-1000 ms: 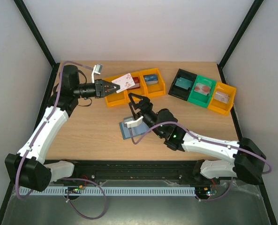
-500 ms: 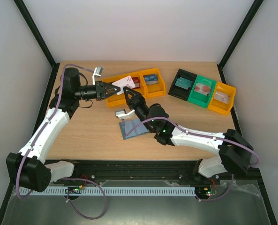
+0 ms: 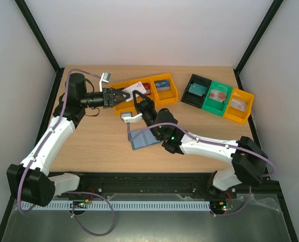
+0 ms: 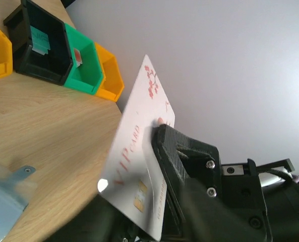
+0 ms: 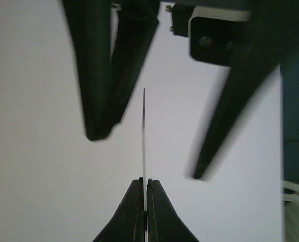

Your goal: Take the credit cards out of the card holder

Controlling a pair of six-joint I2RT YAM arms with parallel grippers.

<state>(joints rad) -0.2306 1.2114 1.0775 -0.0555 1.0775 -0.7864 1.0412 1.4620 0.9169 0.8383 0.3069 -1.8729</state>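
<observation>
1. Writing: the card [image 4: 139, 166] is white and reads "VIP card" in red script. It also bears a gold chip and a red blossom print. No other writing is legible.
2. Left arm: it rises from its base along the left side of the surface [image 3: 99, 136]. Its forearm is level, and the left claw [image 3: 122, 96] points right over the orange bins [image 3: 120, 108].
3. Left claw: part open. In the right wrist view its fingers [image 5: 101, 75] stand on either side of the card, with a gap on each side.
4. Right arm: it stretches left across the surface with the wrist raised. The right claw [image 5: 144, 186] meets the left claw tip to tip.
5. Right claw: closed, pinching the card's edge. The card shows edge-on as a thin line.
6. Card position: in the air above the orange bins, between both claws.
7. Holder [image 3: 140, 139]: lies flat on the surface under the right arm's wrist, well apart from the card.
</observation>
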